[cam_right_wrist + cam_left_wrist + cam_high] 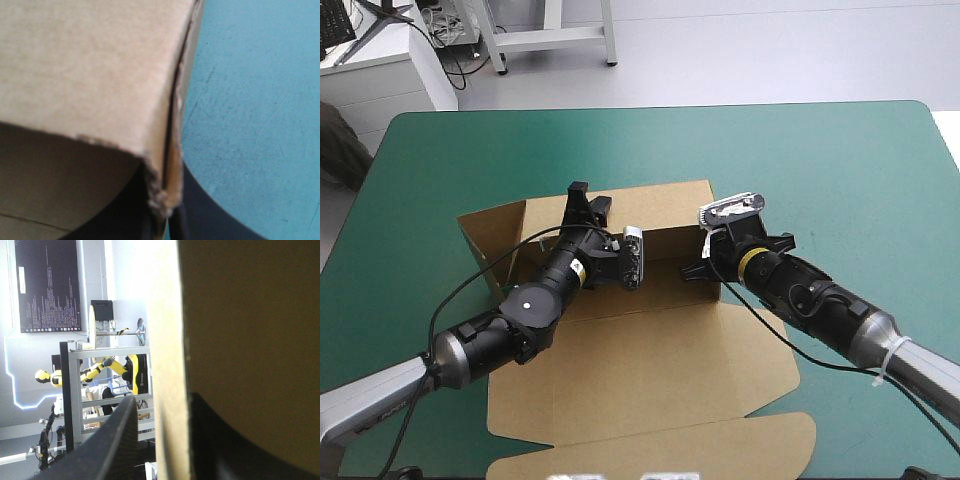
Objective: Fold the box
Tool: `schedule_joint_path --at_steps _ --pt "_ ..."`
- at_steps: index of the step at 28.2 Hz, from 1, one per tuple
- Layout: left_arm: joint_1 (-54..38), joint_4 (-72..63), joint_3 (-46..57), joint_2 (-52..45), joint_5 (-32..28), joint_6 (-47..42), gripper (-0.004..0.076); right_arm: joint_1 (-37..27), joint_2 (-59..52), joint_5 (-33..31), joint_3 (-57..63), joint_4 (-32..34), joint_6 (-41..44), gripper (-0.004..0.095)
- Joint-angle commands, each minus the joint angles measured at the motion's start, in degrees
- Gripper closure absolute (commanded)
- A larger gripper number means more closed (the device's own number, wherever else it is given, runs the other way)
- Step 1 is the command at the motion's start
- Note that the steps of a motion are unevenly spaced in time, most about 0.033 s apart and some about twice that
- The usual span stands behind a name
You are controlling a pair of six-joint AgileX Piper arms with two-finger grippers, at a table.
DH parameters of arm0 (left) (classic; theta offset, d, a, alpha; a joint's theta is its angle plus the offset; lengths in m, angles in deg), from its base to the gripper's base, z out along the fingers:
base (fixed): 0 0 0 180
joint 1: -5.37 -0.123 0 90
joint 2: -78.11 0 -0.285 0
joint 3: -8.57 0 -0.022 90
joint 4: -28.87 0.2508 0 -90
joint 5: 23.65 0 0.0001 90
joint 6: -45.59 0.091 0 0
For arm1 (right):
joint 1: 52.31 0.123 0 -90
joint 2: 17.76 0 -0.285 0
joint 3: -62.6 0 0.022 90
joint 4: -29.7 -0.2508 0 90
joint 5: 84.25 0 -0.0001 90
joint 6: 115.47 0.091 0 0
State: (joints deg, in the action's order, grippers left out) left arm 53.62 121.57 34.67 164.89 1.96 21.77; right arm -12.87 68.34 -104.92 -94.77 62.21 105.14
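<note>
Box (650, 350) mid-frame on the teal-green surface (840, 160), lid flat toward bottom edge, left fingers (107, 445) and right fingers (205, 225) each pinched on its raised back wall, wall-raising step, next probably tuck side walls in.

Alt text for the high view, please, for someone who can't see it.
A partly folded brown box lies on the teal-green table, its far wall raised and its lid flat toward the near edge. The left gripper grips the top of that wall, and the right gripper grips the wall's right-hand corner.
</note>
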Motion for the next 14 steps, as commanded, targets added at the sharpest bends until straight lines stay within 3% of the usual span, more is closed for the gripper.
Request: schedule_joint_path --at_steps 1,5,10,14 --pt "1.7 0.3 -1.7 -2.1 4.1 -0.4 0.0389 0.3 -0.5 3.3 -1.7 4.2 2.5 0.0927" --pt "7.8 -2.4 -1.7 -3.2 11.2 -0.4 0.0380 0.2 -0.3 3.3 -1.7 8.3 6.9 0.0927" --pt "15.5 -5.0 -1.7 -5.0 19.3 -0.4 0.0381 -2.6 -0.3 3.3 -1.7 8.8 9.4 0.0927" --pt "20.6 -4.6 -1.7 -7.0 21.9 -0.4 0.0381 -3.3 -0.3 3.2 -1.7 9.2 9.5 0.0927"
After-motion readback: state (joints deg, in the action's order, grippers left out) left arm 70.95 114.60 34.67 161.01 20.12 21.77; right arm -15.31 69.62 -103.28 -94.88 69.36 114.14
